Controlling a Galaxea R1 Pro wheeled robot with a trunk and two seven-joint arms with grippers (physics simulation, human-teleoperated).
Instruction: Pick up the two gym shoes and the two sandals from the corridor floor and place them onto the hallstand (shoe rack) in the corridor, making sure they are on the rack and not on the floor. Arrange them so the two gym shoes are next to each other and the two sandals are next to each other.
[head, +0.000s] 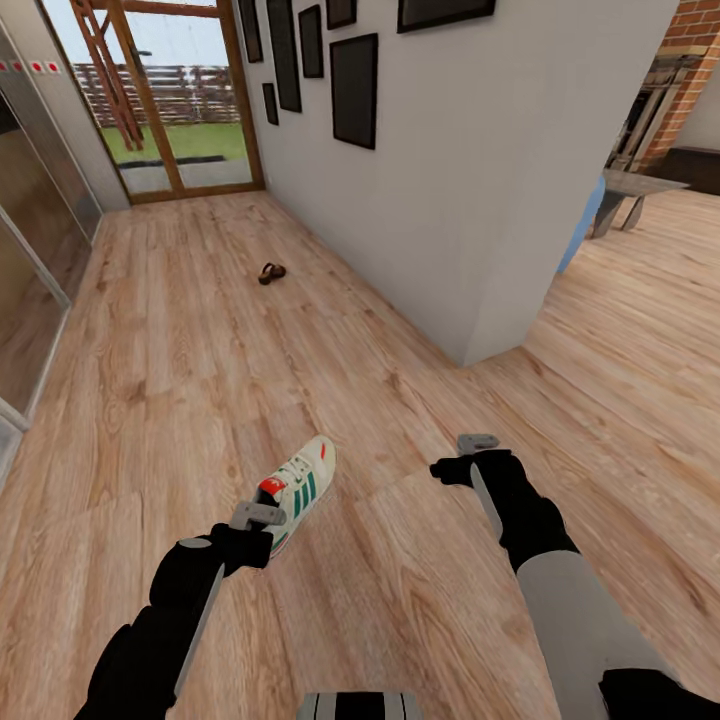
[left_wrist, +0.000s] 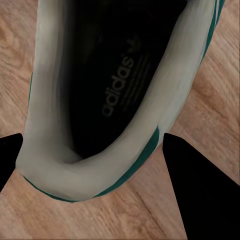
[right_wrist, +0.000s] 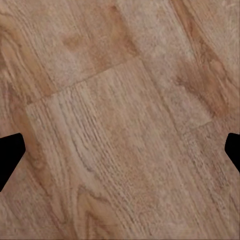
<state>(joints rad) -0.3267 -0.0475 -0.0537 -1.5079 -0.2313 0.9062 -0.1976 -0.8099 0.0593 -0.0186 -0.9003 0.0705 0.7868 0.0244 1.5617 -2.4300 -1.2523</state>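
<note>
Wood floor (head: 150, 380) ran down a hallway; a gym shoe (head: 300, 487) was held above it.
Left claw (left_wrist: 90, 150) was closed on the shoe's heel; right claw (right_wrist: 120, 150) hung open over bare floor; brown sandals (head: 271, 272) sat far off.

One gym shoe (head: 301, 487), seemingly two sandals (head: 271, 273), seven dark wall frames (head: 354, 90).

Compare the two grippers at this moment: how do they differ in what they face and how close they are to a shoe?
The left gripper sits over the heel opening of the gym shoe, its fingers either side of the cream collar; the right gripper faces only bare corridor floor. In the head view the left gripper is at the shoe, while the right gripper hangs well apart from it. Only the right is open.
</note>
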